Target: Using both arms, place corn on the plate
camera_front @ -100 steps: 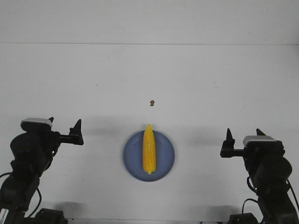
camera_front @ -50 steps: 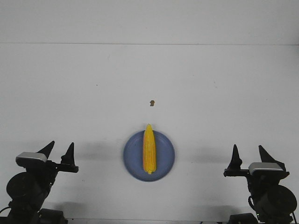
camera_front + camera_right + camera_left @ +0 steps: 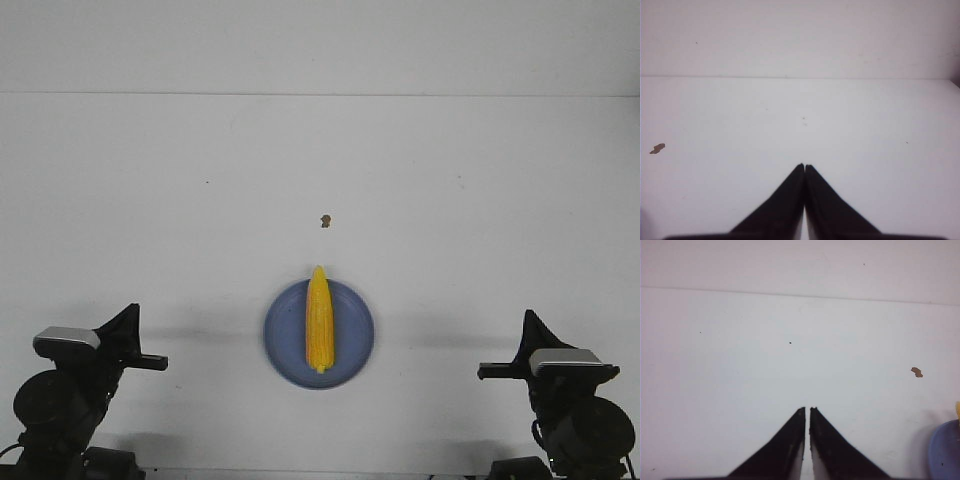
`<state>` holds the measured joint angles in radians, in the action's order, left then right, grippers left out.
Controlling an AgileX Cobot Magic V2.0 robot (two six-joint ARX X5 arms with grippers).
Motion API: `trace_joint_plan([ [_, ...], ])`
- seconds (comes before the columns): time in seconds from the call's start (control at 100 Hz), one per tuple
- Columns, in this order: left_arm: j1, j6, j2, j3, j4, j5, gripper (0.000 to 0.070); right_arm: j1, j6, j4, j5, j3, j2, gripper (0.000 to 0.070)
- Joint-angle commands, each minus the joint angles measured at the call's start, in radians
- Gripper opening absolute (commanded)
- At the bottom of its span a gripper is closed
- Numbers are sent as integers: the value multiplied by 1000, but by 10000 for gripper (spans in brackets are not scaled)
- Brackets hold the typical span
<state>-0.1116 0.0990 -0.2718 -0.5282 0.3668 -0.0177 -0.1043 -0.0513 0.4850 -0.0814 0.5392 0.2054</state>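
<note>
The yellow corn lies lengthwise on the blue plate at the table's front centre, pointed end toward the far side. My left gripper is shut and empty at the front left, well clear of the plate. In the left wrist view its gripper shows closed tips, with the plate's edge and a sliver of corn at the frame's border. My right gripper is shut and empty at the front right. In the right wrist view its gripper has its tips together.
A small brown crumb lies on the white table beyond the plate; it also shows in the left wrist view and in the right wrist view. The table's far edge meets a white wall.
Both arms have drawn back toward the front corners and lowered. Both grippers, open before, have closed. The corn and plate have not moved.
</note>
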Motion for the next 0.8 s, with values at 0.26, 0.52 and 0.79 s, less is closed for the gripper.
trace_joint_plan([
  [0.26,0,8,0,-13,-9,3,16,-2,6,-17,2,5,5,0],
  [0.52,0,6,0,-13,-9,3,16,-2,6,-17,2,5,5,0],
  [0.79,2,-35,61,62,-140,4,15,-2,6,-18,2,5,5,0],
])
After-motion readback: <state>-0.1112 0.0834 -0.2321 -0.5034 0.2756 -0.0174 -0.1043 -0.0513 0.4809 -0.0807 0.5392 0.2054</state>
